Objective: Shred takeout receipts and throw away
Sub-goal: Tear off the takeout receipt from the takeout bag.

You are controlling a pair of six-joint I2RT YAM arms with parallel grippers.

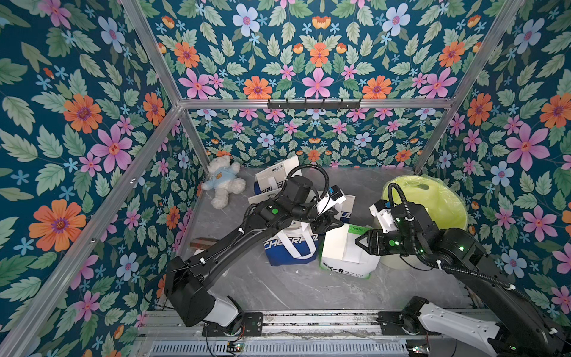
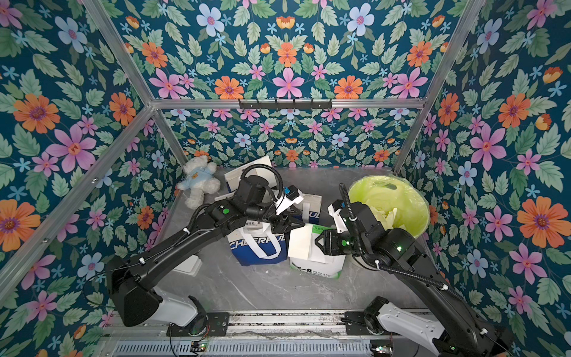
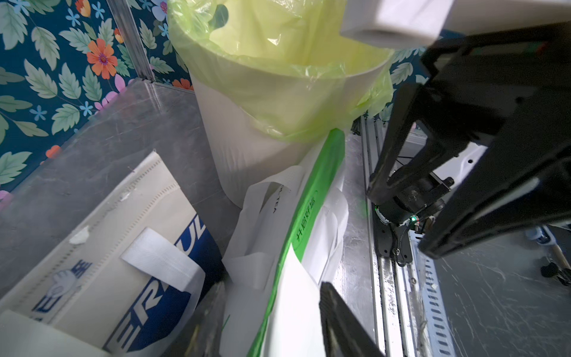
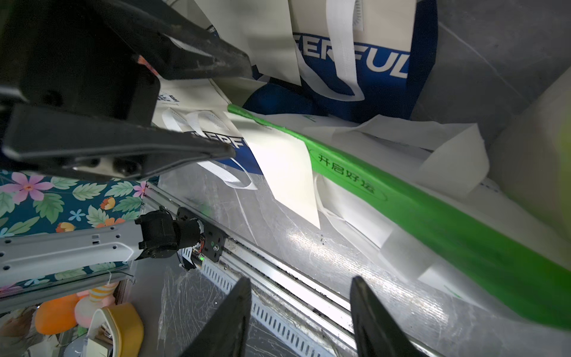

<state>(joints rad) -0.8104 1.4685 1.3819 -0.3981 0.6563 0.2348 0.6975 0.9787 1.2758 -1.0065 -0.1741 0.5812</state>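
Where black left gripper (image 4: pixel 239 108) reaches over white fabric bag with green top band (image 4: pixel 432 216), fingers stand spread, straddling upper end of thin white paper receipt (image 4: pixel 284 173); contact with slip hard to make out. Receipt hangs from green band down bag's front, above grey marbled table (image 1: pixel 293 287). Left wrist view: one own finger clear, other in sight too. Black right gripper (image 4: pixel 299 315) spread, empty, near bag. Top views: left arm hides much of blue-and-white bags (image 1: pixel 290 250).

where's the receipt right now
In both top views the receipt hangs against the green-topped bag, mid-table, between the left claw and right claw.
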